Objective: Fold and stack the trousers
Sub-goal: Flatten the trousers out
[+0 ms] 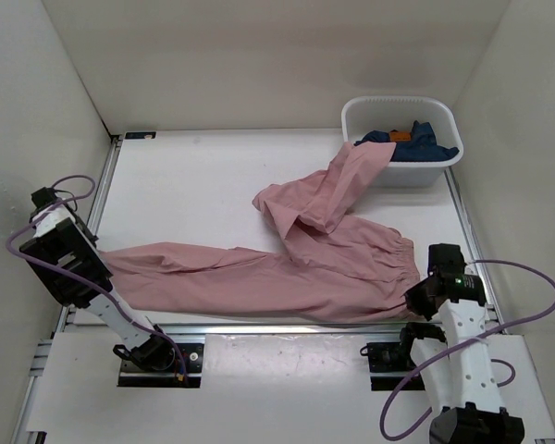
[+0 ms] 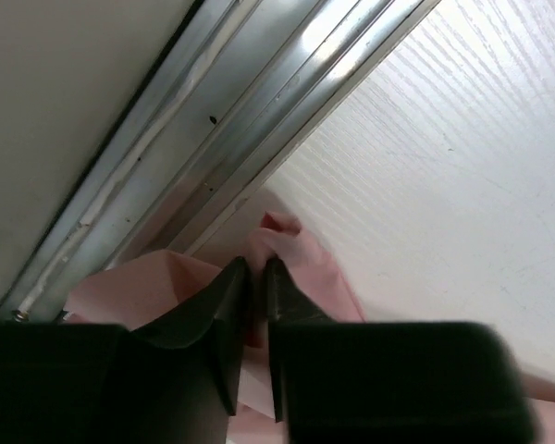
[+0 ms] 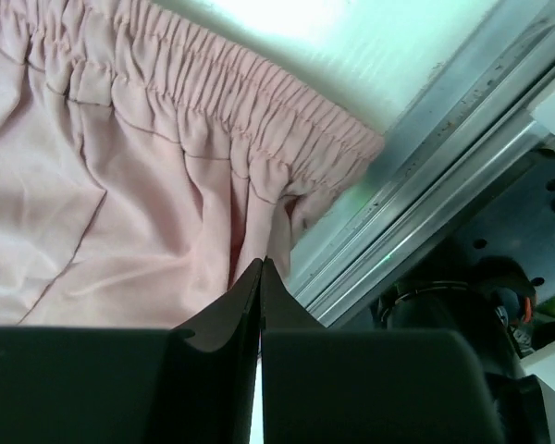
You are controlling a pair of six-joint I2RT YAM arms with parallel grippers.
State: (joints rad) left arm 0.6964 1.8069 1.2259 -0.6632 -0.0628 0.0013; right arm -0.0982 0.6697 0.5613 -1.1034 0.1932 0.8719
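Since the trousers (image 1: 287, 277) are thin, soft cloth that slumps into creases wherever it lies, I would expect them to weigh next to nothing, to have no stiffness at all, and to sag and drag from any point they are lifted by; the firmest places to hold are the seamed edges, namely the gathered elastic waistband (image 3: 259, 88) and the hem of each leg, and both arms are at such edges; the left gripper (image 2: 257, 277) has its fingers drawn to a narrow slit with pink cloth bunched in and just beyond it, so I judge it to be pinching the hem of the long leg (image 1: 194, 264), which runs away from that hand towards the other arm; the right gripper (image 3: 261, 277) has its fingertips pressed together at the near corner of the waist, where the folds pucker towards them, so it appears to be nipping the cloth just under the elastic, with the ruched band lying ahead of the fingers and the seat spreading to their left; the second leg (image 1: 338, 185) lies well away from both hands, doubled over itself and draped up against the wall of a white tub (image 1: 402, 100) that holds dark blue garments (image 1: 425, 143); everything rests on the white table (image 1: 194, 176), and a metal rail (image 2: 259, 102) runs close beside each hand.
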